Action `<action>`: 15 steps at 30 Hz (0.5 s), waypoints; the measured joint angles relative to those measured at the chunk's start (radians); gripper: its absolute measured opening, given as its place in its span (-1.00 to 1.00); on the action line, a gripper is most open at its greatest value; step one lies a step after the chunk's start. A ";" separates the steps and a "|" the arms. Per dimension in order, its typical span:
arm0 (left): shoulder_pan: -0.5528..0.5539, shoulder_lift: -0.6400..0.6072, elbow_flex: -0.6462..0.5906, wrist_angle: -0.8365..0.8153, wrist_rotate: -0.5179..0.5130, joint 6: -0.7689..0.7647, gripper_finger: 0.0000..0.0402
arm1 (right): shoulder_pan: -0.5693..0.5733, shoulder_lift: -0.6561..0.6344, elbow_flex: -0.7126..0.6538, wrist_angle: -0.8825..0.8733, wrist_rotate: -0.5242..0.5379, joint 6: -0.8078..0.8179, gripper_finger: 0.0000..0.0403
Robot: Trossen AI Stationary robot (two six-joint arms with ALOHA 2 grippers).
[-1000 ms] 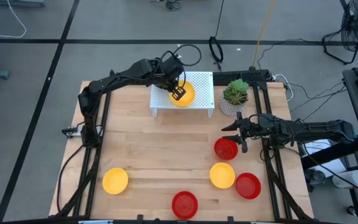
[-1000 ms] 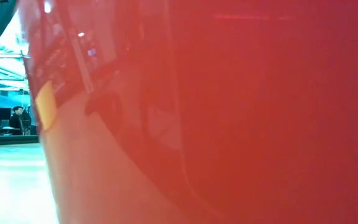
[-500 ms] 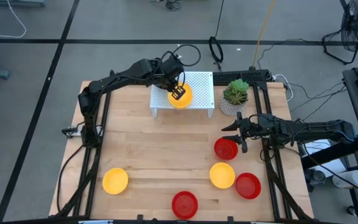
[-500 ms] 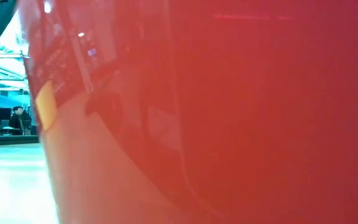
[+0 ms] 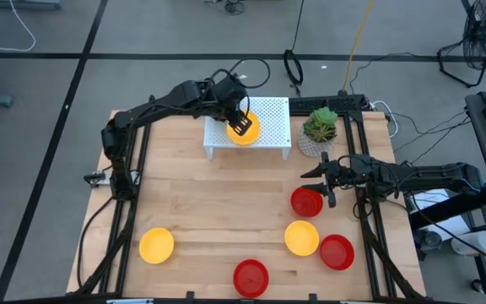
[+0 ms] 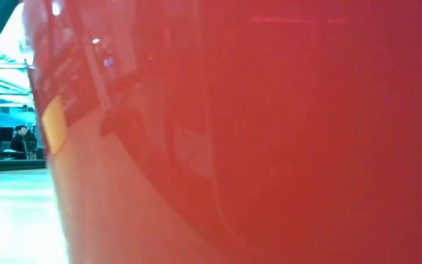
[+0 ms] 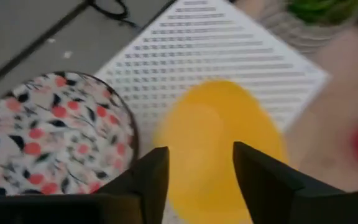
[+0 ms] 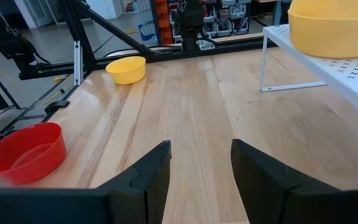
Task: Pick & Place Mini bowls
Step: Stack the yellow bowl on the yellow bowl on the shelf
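Note:
A yellow mini bowl (image 5: 245,132) (image 7: 219,140) rests by its base on the white perforated rack (image 5: 270,111) at the table's far side. My left gripper (image 5: 241,126) (image 7: 194,171) hovers open just above it, one finger over each side. A patterned round thing shows beside it in my left wrist view. My right gripper (image 5: 328,180) (image 8: 201,168) waits open at the table's right, just beyond a red bowl (image 5: 306,203) (image 8: 23,152). More bowls stand on the table: yellow (image 5: 156,245), red (image 5: 251,276), yellow (image 5: 301,237), red (image 5: 337,252).
A potted green plant (image 5: 320,127) stands right of the rack. A red bowl (image 6: 269,132) right in front of the low camera fills almost that whole view. Bare wood lies in the table's middle (image 5: 226,194). Black frame rails run along both sides.
My left arm has drawn back slightly toward the table's far left. The yellow bowl has shifted a little to the left and now rests on the rack. My right arm has kept still.

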 joint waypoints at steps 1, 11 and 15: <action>-0.007 -0.013 0.000 -0.006 0.020 -0.010 -0.05 | 0.000 0.000 0.000 0.000 0.000 0.000 -0.23; -0.210 -0.105 0.001 -0.365 0.200 -0.323 0.04 | 0.000 0.000 0.000 0.000 0.000 0.010 -0.23; -0.371 -0.094 -0.035 -0.473 0.205 -0.538 0.04 | 0.000 0.000 0.000 0.000 0.000 0.011 -0.23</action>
